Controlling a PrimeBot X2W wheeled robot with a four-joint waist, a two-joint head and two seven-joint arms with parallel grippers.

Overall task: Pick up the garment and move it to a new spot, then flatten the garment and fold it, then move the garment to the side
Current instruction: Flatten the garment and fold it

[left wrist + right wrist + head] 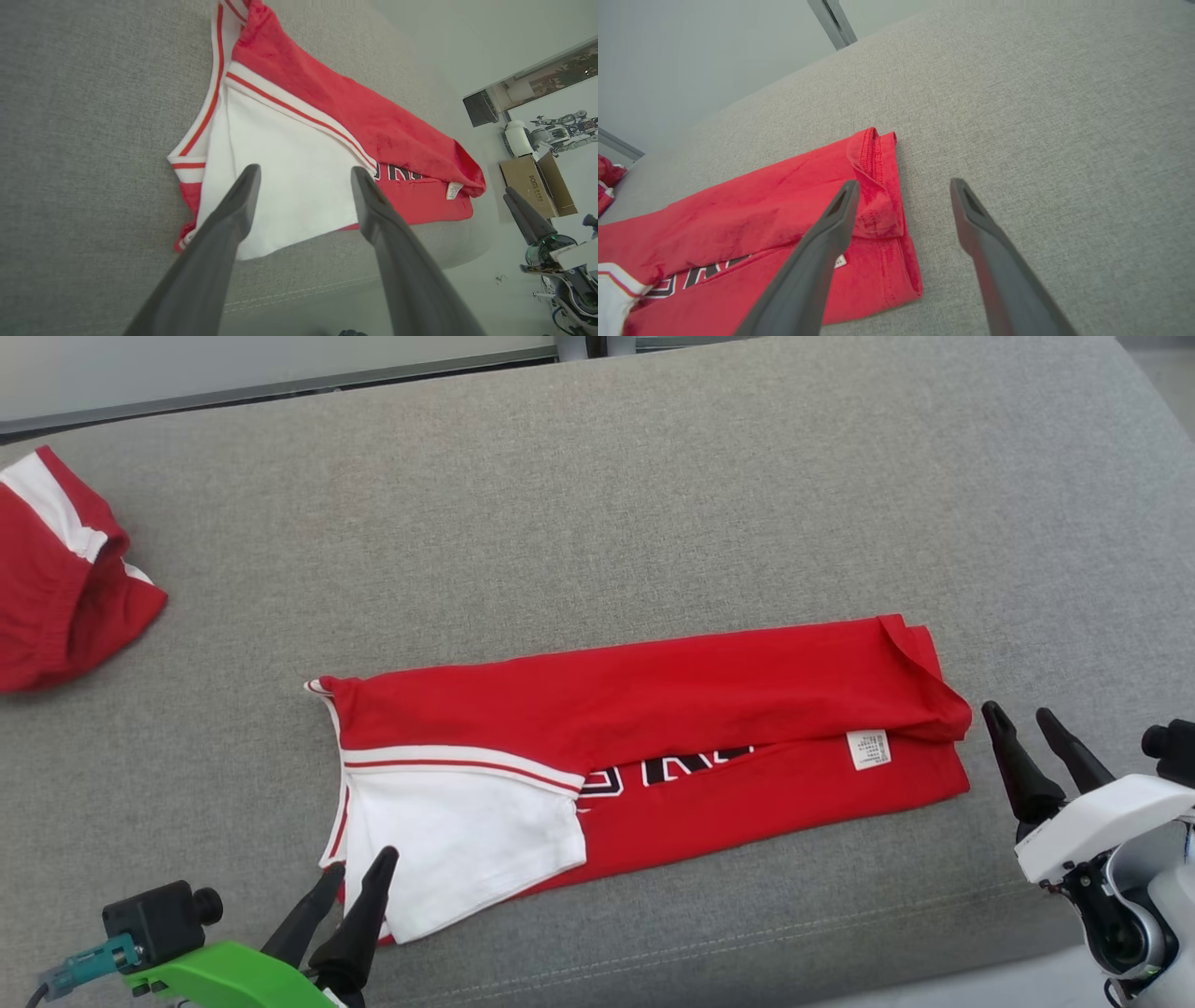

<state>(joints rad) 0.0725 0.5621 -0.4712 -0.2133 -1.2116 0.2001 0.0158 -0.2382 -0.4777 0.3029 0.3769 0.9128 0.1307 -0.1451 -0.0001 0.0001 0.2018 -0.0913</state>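
Surface: grey woven upholstered cushion (653, 476), with a stitched seam along its near edge.
Task item: red short-sleeved cotton garment with white sleeve panels (709, 709), lying flat on the cushion near its front edge, folded lengthwise into a long band running left to right.
Fold detail: upper red layer turned down over the lower one; black block lettering (672, 767) partly covered by it.
Sleeve: white sleeve panel with red stripe trim (457, 840) at the band's left end, uppermost.
Label: small white printed care tag (868, 749) near the right end, just under the folded edge.
Left gripper (362, 861): at the near left corner of the garment, over the white sleeve; jaws spread wide, nothing between them. No contact with the cloth.
Right gripper (1018, 711): just beside the garment's right end, over the hem corner and bare cushion; jaws spread wide, holding nothing.
Other item: second red and white crumpled garment (56, 588), at the far left of the cushion, well apart.
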